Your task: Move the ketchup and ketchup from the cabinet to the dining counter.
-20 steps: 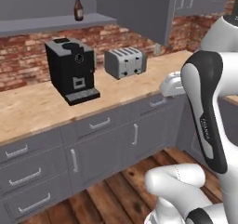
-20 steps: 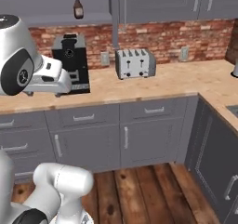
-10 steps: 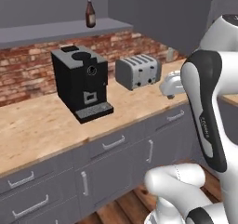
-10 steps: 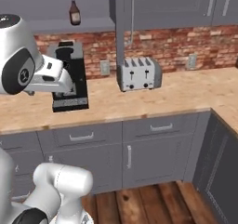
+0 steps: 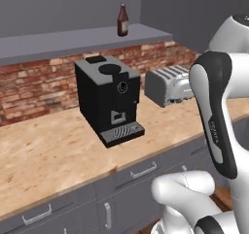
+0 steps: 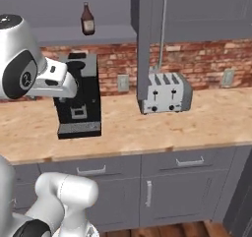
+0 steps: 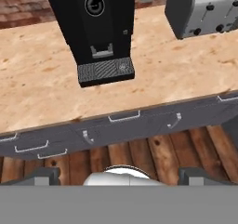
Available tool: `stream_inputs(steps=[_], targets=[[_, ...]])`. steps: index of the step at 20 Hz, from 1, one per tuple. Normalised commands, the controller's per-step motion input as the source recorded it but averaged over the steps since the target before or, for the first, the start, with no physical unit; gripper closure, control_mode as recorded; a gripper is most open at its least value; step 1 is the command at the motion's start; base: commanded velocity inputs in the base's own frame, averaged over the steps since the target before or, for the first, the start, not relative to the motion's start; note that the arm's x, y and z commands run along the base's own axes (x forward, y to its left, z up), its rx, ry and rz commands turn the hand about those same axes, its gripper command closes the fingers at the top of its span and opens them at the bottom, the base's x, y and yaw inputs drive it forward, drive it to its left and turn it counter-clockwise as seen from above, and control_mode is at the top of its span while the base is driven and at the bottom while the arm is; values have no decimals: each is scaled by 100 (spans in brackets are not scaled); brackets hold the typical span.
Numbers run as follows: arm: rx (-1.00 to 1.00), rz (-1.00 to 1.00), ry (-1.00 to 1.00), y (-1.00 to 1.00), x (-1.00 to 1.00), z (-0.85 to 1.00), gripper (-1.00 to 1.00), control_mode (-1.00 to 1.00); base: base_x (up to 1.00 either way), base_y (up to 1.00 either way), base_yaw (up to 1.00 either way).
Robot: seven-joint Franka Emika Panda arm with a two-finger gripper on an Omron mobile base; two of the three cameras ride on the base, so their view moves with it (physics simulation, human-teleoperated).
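One ketchup bottle, dark red-brown with a narrow neck, stands upright on the grey shelf of the cabinet, high above the counter. In the right base view the same ketchup stands left of the cabinet's open door, which shows edge-on with a silver bar handle. My gripper is open with nothing between its fingertips. It hangs low in front of the counter, far below the bottle, looking down at the counter edge and floor. The dining counter is out of view.
A black coffee machine and a silver toaster stand on the beige counter against the brick wall, under the shelf. Grey drawers with silver handles run below, over a wooden floor. My white arm crosses in front of the coffee machine.
The whole picture has shifted: the base has driven closer to the counter, so coffee machine, toaster and shelf loom larger. The gripper has stayed open.
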Motion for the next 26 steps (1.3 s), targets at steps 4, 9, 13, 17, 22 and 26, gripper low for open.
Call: stream_inputs(steps=[4, 9, 13, 17, 22, 26], targets=[[0, 0, 0, 0, 0, 0, -100, 100, 66, 0, 26], [0, 0, 0, 0, 0, 0, -100, 100, 53, -1, 22], [0, 3, 0, 0, 0, 4, -100, -100, 17, 0, 10], [0, 5, -11, 0, -3, 50, -100, -100, 0, 0, 0], [0, 0, -23, 0, 1, 75, -100, -100, 0, 0, 0], [0, -8, -12, 0, 23, 59, -100, -100, 0, 0, 0]])
